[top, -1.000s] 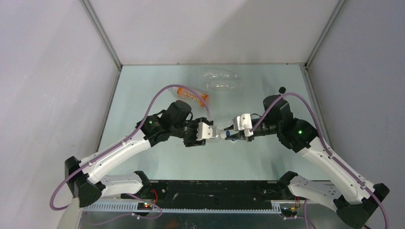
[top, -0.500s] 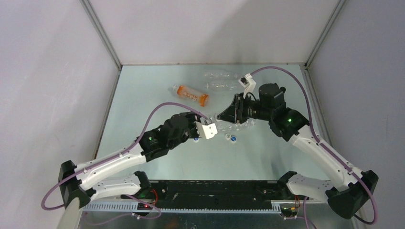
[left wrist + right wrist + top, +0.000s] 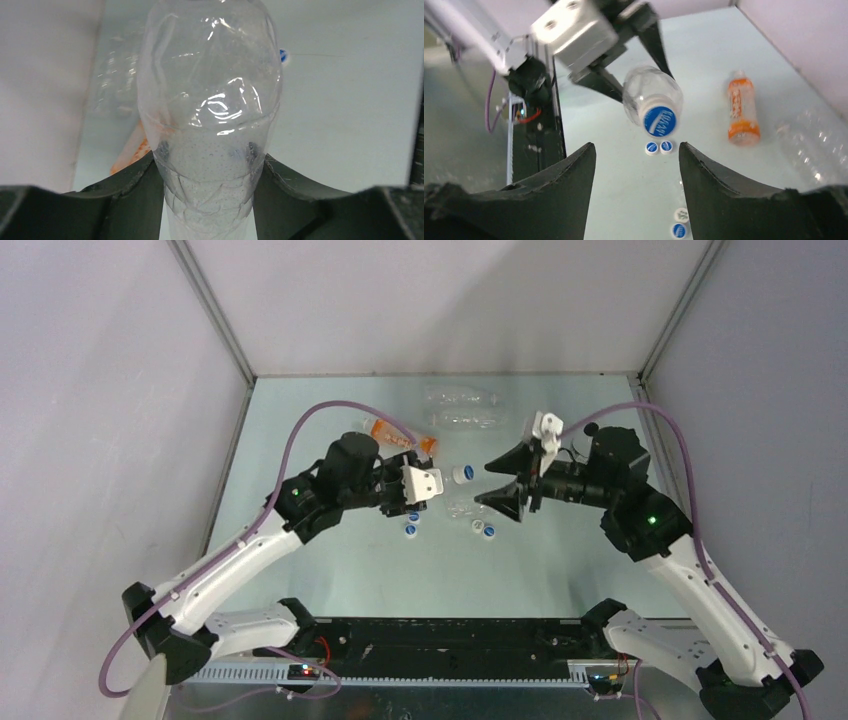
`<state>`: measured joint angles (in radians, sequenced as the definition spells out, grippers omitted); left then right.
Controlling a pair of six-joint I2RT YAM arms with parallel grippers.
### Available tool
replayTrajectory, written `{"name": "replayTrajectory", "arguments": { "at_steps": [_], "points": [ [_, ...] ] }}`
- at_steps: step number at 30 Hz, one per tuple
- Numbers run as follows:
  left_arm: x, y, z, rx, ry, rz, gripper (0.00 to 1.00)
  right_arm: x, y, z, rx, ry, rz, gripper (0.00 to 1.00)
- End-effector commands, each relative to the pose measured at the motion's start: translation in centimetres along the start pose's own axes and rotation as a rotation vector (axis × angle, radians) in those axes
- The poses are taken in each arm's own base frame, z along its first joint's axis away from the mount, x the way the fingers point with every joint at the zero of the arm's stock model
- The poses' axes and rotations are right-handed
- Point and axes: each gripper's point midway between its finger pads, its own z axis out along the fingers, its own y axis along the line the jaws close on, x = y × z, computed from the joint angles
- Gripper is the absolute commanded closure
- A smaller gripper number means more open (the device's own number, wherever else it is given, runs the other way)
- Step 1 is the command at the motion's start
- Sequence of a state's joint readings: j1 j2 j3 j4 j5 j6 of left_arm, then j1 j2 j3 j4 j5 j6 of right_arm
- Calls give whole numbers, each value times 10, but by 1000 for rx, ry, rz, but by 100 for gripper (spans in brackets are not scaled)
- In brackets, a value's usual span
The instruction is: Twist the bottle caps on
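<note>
My left gripper (image 3: 438,483) is shut on a clear ribbed bottle (image 3: 210,100), held above the table with its neck pointing right. A blue-topped cap (image 3: 659,120) sits on the bottle's mouth (image 3: 462,474). My right gripper (image 3: 497,482) stands open just right of that cap, facing it and touching nothing; in the right wrist view its jaws (image 3: 636,150) stand wide apart below the cap. Loose blue-topped caps lie on the table: a pair (image 3: 659,147) under the bottle and one (image 3: 679,231) nearer, beside a plain white cap (image 3: 681,215).
An orange-labelled bottle (image 3: 400,440) lies behind the left gripper. Two clear bottles (image 3: 462,408) lie near the back wall, and another clear bottle (image 3: 462,508) lies under the held one. A small black cap (image 3: 591,427) sits at the right. Grey walls enclose the table.
My right gripper has opened and now faces the capped bottle from the right. My left arm has carried the bottle up and towards the back.
</note>
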<state>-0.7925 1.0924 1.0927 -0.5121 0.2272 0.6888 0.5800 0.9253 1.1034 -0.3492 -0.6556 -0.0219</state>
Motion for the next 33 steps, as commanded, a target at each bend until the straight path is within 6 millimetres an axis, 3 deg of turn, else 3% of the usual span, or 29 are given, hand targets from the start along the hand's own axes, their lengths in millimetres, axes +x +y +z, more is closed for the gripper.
{"name": "replayTrajectory", "arguments": {
  "at_steps": [1, 6, 16, 25, 30, 33],
  "points": [
    [-13, -50, -8, 316, -40, -62, 89, 2, 29, -13, -200, -1, -344, 36],
    [-18, -54, -9, 360, -51, -60, 88, 3, 37, -16, -262, -16, -435, 38],
    [-26, -58, -14, 397, -75, -53, 88, 5, 49, -8, -356, -30, -402, 48],
    [-30, -59, -16, 406, -86, -51, 88, 7, 48, 3, -357, -20, -389, 53],
    [-36, -56, -16, 384, -106, -42, 88, 11, 48, 7, -358, -1, -341, 63],
    [-40, -49, -15, 339, -124, -35, 88, 13, 44, 11, -329, 18, -281, 79]
  ]
}}
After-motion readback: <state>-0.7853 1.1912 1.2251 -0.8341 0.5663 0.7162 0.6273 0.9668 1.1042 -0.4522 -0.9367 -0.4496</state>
